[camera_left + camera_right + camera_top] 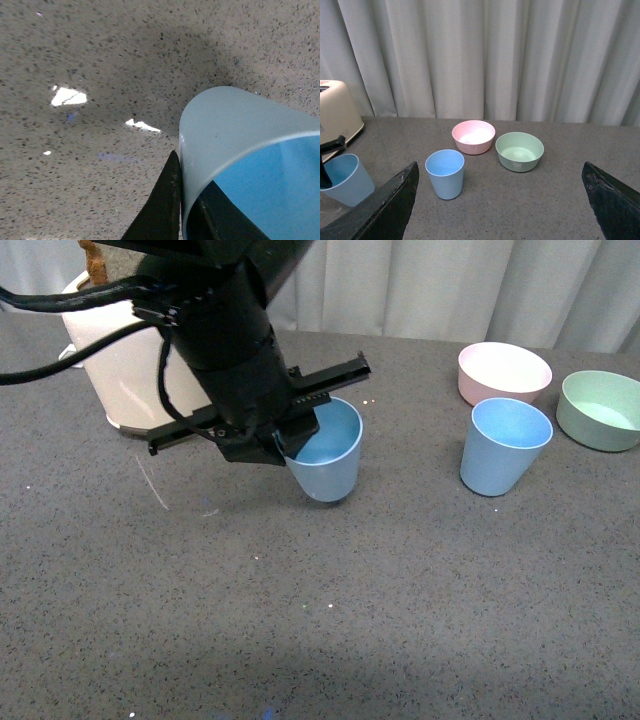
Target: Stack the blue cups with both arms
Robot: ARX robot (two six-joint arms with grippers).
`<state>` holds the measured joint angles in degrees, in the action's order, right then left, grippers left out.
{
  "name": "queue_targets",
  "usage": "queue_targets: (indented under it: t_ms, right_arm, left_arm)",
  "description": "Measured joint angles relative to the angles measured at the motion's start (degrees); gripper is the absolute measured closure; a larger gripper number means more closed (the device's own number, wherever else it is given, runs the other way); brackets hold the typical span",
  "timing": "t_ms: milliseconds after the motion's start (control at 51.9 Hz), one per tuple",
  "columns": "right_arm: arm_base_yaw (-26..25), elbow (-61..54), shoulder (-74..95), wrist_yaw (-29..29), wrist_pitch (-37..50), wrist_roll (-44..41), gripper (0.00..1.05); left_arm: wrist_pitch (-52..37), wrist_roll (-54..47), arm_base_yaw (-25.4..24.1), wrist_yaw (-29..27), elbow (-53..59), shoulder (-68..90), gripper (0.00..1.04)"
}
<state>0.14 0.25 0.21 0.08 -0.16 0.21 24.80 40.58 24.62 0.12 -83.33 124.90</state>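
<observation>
One blue cup [335, 455] sits left of the table's middle and leans a little. My left gripper [292, 445] is shut on its rim. In the left wrist view one finger [165, 205] presses the outside of the cup's wall [230, 130] and the other sits inside it. I cannot tell whether its base touches the table. The second blue cup [505, 445] stands upright and free further right. My right gripper [500, 210] is open and empty, well back from that cup [445, 174]. The held cup [345, 181] shows at the edge of the right wrist view.
A pink bowl [503, 372] and a green bowl [600, 410] stand just behind and to the right of the free cup. A cream toaster [120, 370] stands at the back left, behind my left arm. White curtains [485, 55] hang behind the table's far edge.
</observation>
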Motion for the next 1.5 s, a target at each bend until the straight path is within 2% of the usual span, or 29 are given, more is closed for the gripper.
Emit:
queue_targets:
  t_ms: [289,559,694,752,829,887,906,964,1061,1138,1196,1292,1504]
  right_arm:
    - [0.0,0.0,0.0,0.0,0.0,0.0,0.1]
    - [0.0,0.0,0.0,0.0,0.0,0.0,0.1]
    - [0.0,0.0,0.0,0.0,0.0,0.0,0.1]
    - [0.0,0.0,0.0,0.0,0.0,0.0,0.1]
    - [0.0,0.0,0.0,0.0,0.0,0.0,0.1]
    - [0.0,0.0,0.0,0.0,0.0,0.0,0.1]
    - [0.0,0.0,0.0,0.0,0.0,0.0,0.1]
    - [0.0,0.0,0.0,-0.1,0.0,0.0,0.1]
    - [0.0,0.0,0.0,0.0,0.0,0.0,0.1]
    - [0.0,0.0,0.0,0.0,0.0,0.0,0.1]
    - [0.0,0.0,0.0,0.0,0.0,0.0,0.1]
    - [0.0,0.0,0.0,-0.1,0.0,0.0,0.1]
    - [0.0,0.0,0.0,-0.1,0.0,0.0,0.1]
  left_arm:
    - [4.1,0.7,1.4,0.1,-7.7,5.6,1.01]
    - [4.8,1.1,1.4,1.0,-9.0,5.5,0.65]
    - [2.0,1.1,1.4,-0.1,-7.9,4.0,0.47]
    - [0.6,1.3,1.3,-0.2,-6.5,1.6,0.34]
    - [-3.7,1.6,1.2,-3.3,-3.8,-2.6,0.18]
    - [-20.2,-5.3,1.3,-13.4,3.6,-5.8,0.26]
    - [-23.2,-6.9,1.3,-15.1,5.3,-6.4,0.28]
    - [-41.7,-18.3,0.5,-21.1,16.5,-9.8,0.39]
    - [-62.7,-27.9,-1.7,-21.0,29.1,-12.8,0.51]
    - [-84.8,-34.8,-4.9,-19.3,41.0,-17.6,0.67]
    - [-90.5,-37.2,-7.0,-17.7,46.9,-23.3,0.8]
    - [-92.3,-38.8,-10.0,-14.8,56.1,-31.0,1.01]
    - [-91.6,-39.9,-14.3,-10.0,67.6,-42.2,1.01]
